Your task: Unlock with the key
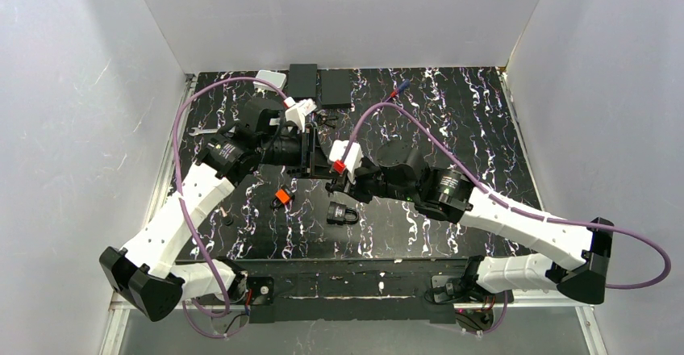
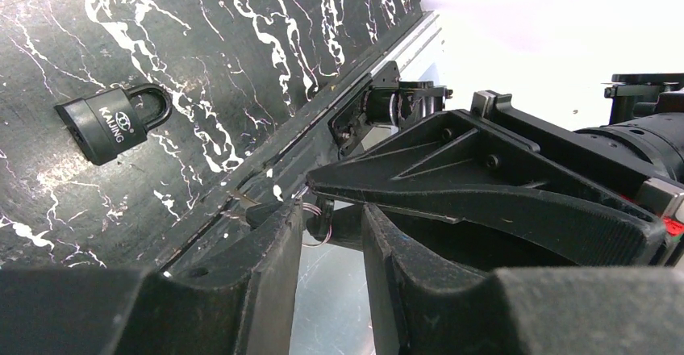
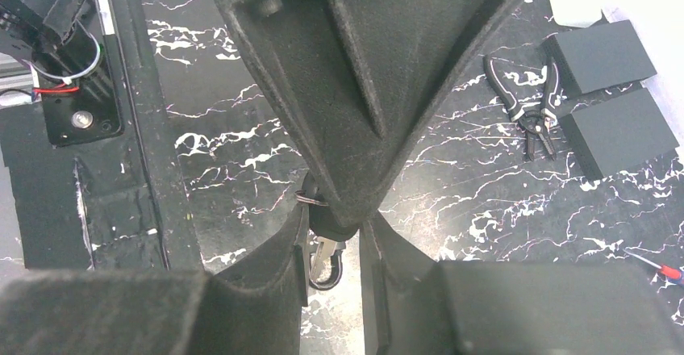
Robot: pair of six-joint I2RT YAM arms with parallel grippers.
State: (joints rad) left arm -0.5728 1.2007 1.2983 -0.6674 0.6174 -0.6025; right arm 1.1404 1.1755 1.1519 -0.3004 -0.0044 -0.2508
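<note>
1. The grippers meet tip to tip over the middle of the desk [image 1: 484, 129]. The left arm reaches in from the left edge and the right arm from the near right corner.
2. Left gripper [image 2: 331, 216]: its fingers stand a narrow gap apart. A thin wire ring [image 3: 310, 199] and a small dark piece sit in that gap. Cannot tell whether the fingers press on them.
3. Right gripper [image 3: 335, 226]: the gap is just as narrow, and the left gripper's tip pokes down into it. A silvery tab [image 3: 324, 252] hangs from the ring between the fingers. Cannot tell whether there is any grip here either.
4. The two sets of fingers cross at roughly right angles, and both tips end at the ring.
5. Key [image 1: 281, 197]: the small dark piece with the silvery tab and wire ring, at the grippers' tips. Another padlock, orange-red and black, lies on the desk. It is left of the middle, in the near half, below the left gripper and apart from both grippers.
6. Padlock [image 1: 343, 212]: lies on its side near the orange-red one, to its right and toward the near edge. The shackle looks closed.
7. Along the far edge, left of middle, are two black boxes [image 1: 303, 81], with pliers [image 1: 327, 119] just in front of them.
8. Screwdriver [image 1: 398, 89]: near the far edge, right of the boxes, well apart from the grippers.
</note>
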